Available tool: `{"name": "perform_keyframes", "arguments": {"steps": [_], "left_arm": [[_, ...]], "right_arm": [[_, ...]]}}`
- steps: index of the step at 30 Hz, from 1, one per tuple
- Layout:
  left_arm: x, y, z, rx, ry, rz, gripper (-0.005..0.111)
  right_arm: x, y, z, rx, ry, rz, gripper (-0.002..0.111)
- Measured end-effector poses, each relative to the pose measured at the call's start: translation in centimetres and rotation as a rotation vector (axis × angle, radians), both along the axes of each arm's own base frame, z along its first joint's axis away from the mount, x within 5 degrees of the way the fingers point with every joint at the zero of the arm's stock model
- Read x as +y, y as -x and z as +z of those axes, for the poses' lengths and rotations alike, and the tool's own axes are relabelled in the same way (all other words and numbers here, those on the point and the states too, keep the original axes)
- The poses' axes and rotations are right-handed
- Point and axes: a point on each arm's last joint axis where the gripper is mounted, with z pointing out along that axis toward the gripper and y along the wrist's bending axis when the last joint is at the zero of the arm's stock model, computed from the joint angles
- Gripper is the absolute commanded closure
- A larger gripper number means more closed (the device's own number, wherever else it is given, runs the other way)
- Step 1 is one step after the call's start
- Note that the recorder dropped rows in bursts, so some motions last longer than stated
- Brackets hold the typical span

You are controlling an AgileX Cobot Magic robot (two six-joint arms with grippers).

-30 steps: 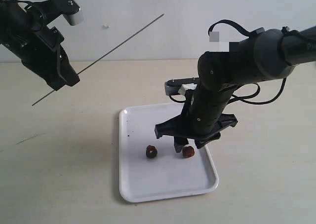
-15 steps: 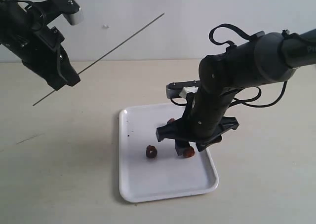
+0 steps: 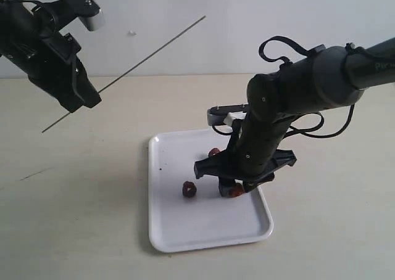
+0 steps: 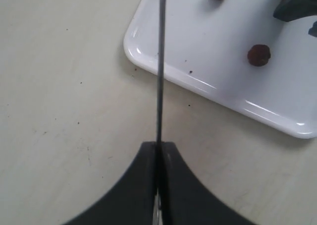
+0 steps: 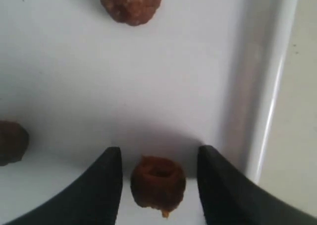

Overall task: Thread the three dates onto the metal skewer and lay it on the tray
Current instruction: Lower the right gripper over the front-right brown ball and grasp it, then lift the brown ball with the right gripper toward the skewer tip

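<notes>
Lower than a second ago, the right gripper (image 3: 231, 186) now straddles the right-hand date (image 3: 236, 191) in the lower right of the tray (image 3: 185, 227), and its shift uncovers an upper date (image 3: 213, 152); the left-hand date (image 3: 189, 190) lies near, apart from the fingers. At the upper left, the left gripper (image 3: 86, 98) holds the metal skewer (image 3: 154, 50) as before, slanting up toward the top centre, well apart from the tray. From the left wrist, the jaws press together on the skewer (image 4: 159, 61), whose free length points across the tray's corner (image 4: 143, 41). From the right wrist, the fingers (image 5: 106, 185) stand apart, one on each side of the right-hand date (image 5: 157, 181), not touching it; its hole faces the camera. The tray's rim (image 5: 270, 86) runs close outside one finger, so room is tight there, while bare tray lies beyond the other.
</notes>
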Motion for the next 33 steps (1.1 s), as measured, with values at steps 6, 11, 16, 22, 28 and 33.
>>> {"name": "perform_keyframes", "arguments": {"steps": [6, 11, 16, 22, 28, 33], "left_arm": [[0.0, 0.0, 0.0, 0.000, 0.000, 0.000, 0.107], [0.0, 0.0, 0.0, 0.000, 0.000, 0.000, 0.107], [-0.2, 0.0, 0.1, 0.007, 0.023, 0.006, 0.107], [-0.6, 0.1, 0.2, 0.026, 0.079, 0.020, 0.107], [-1.5, 0.2, 0.4, 0.077, 0.201, 0.065, 0.107], [-1.9, -0.4, -0.9, 0.129, 0.226, 0.084, 0.107]], "right_arm": [[0.0, 0.0, 0.0, 0.002, -0.004, -0.004, 0.088], [0.1, 0.0, 0.0, 0.005, -0.006, -0.007, 0.088], [0.1, -0.1, 0.4, -0.007, -0.011, -0.006, 0.088], [0.2, -0.3, 3.6, -0.120, -0.055, -0.009, 0.088], [-0.9, -0.7, 5.9, -0.206, -0.037, -0.020, 0.088], [-4.1, -2.3, 6.9, -0.292, -0.047, -0.147, 0.088]]}}
